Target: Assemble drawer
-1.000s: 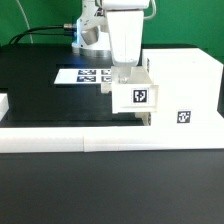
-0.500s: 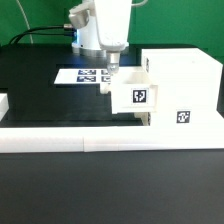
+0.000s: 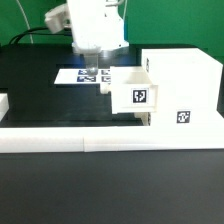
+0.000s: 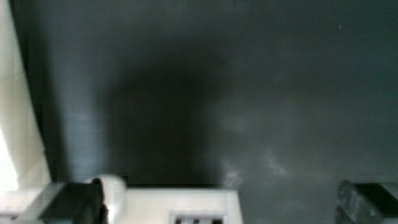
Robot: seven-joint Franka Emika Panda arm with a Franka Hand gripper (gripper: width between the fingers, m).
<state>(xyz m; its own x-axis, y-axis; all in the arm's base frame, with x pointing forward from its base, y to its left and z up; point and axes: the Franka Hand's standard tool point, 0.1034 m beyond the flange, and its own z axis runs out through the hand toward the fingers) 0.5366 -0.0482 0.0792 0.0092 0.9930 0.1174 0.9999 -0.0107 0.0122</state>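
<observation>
We find no readable words, brand names or numbers in either view. The only signs are black-and-white square tags: 1 on the front of the small tray [image 3: 138, 96], 1 on the front of the large case [image 3: 184, 116], and several on the marker board [image 3: 85, 74] lying on the black table. Their patterns carry no legible characters. The wrist view shows part of a tag at the bottom edge.

Arm enters from the far side, upper part of the exterior view, wrist and hand pointing straight down. Gripper [image 3: 95, 72] hangs low, toward the exterior view's left of centre. Fingers [image 4: 80, 200] appear dark in the wrist view, set wide apart with clear space between them. Nothing is held between the jaws.
</observation>
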